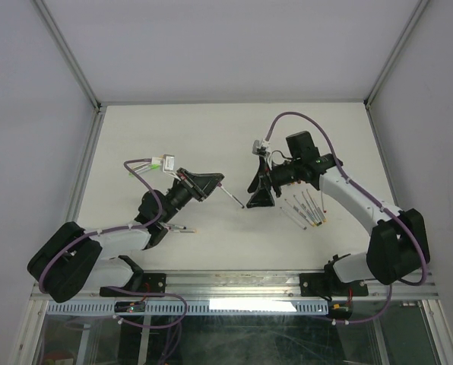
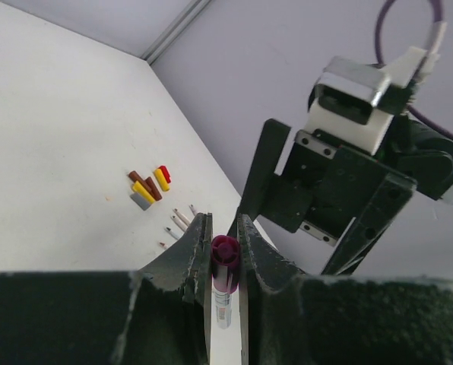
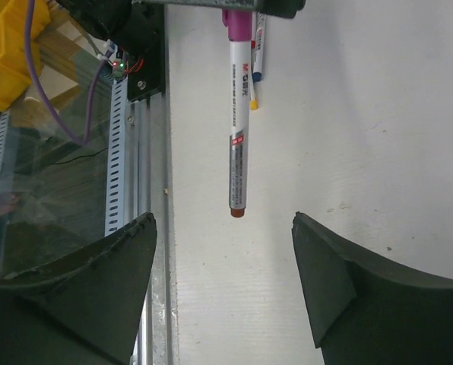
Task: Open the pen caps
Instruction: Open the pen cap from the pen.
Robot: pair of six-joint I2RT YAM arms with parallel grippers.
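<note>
My left gripper (image 2: 223,219) is shut on a pen (image 2: 224,304) at its magenta capped end (image 2: 226,255). Seen from the top, that pen (image 1: 234,196) sticks out from the left gripper (image 1: 220,185) towards the right gripper (image 1: 255,204). In the right wrist view the white barrel (image 3: 239,114) points at me and ends in a small red-brown tip (image 3: 237,213). My right gripper (image 3: 223,217) is open, its fingers either side of that tip and just short of it, touching nothing. Loose pen caps (image 2: 149,186) in yellow, red, brown and grey lie together on the table.
Several uncapped pens (image 1: 306,209) lie in a row right of the right gripper, their tips (image 2: 179,220) showing beyond my left fingers. More pens (image 1: 182,230) lie by the left arm. The metal rail (image 3: 118,152) at the table's near edge runs close by.
</note>
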